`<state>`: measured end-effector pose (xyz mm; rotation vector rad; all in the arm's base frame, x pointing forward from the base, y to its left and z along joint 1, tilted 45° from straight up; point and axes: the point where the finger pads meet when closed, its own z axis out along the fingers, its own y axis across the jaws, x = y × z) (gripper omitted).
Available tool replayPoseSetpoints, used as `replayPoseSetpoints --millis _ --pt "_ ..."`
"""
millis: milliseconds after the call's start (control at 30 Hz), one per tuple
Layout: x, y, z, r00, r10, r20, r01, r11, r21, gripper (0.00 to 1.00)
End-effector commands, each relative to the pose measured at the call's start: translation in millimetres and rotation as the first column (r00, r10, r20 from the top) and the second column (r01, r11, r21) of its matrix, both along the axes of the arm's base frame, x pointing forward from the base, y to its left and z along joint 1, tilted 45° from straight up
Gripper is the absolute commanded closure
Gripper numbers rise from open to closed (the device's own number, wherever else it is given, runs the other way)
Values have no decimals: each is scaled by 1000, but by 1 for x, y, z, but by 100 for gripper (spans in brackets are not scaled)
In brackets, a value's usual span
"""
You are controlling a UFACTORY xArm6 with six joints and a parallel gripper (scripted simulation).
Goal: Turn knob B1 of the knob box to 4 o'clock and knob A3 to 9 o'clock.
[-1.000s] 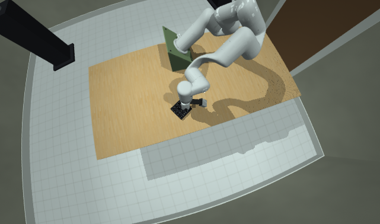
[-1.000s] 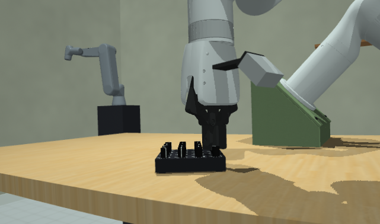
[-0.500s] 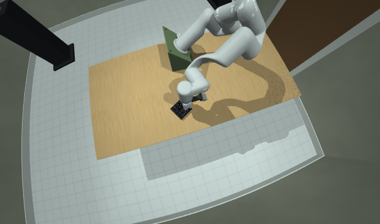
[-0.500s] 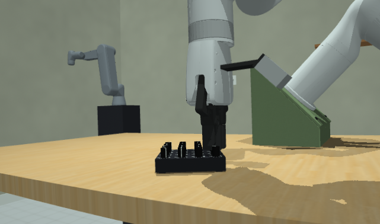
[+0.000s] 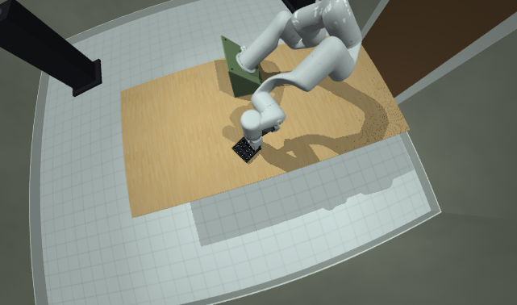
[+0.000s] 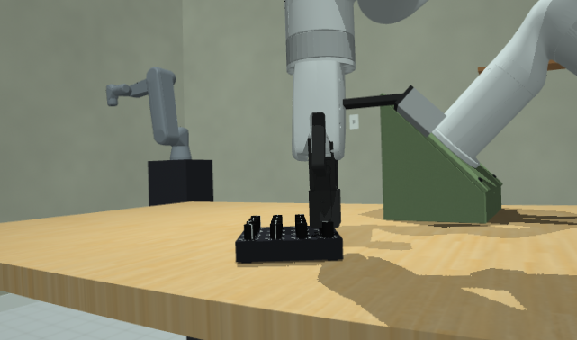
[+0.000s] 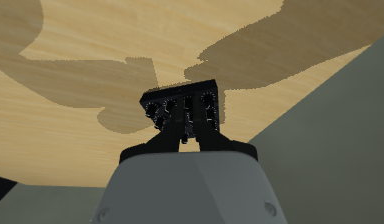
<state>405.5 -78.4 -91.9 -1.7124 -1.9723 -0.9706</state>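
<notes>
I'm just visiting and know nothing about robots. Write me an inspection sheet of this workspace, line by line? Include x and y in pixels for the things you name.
Surface: wooden table (image 5: 168, 141) (image 6: 143, 256) (image 7: 118, 30), crossed by shadows.
Job's things: black knob box (image 5: 243, 151) (image 6: 289, 250) (image 7: 179, 91), sitting level; its knob readings are too small to tell.
Clutter: nothing seen.
Gripper (image 5: 256, 147) (image 6: 324, 222) (image 7: 188, 104): pointing down at the box, fingers close together; whether they grip a knob is hidden.
Cables: nothing seen.
Surroundings: green slanted stand (image 5: 245, 86) (image 6: 431, 184) bearing the arm (image 5: 322, 66) (image 6: 320, 22); wall outlet (image 6: 354, 121).
</notes>
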Motion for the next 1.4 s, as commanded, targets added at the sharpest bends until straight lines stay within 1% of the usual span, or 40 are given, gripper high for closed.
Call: replayPoseSetpoints --millis 0,67,300,567,1367 --pt "1 -1 1 998 43 49 -42 999 -14 92" --pt "1 -1 1 998 43 49 -42 999 -14 92" --pt "1 -1 1 989 104 106 -101 994 -33 92" --pt "1 -1 1 979 143 143 -138 989 -47 92" --pt "1 -1 1 975 157 156 -151 987 -52 92"
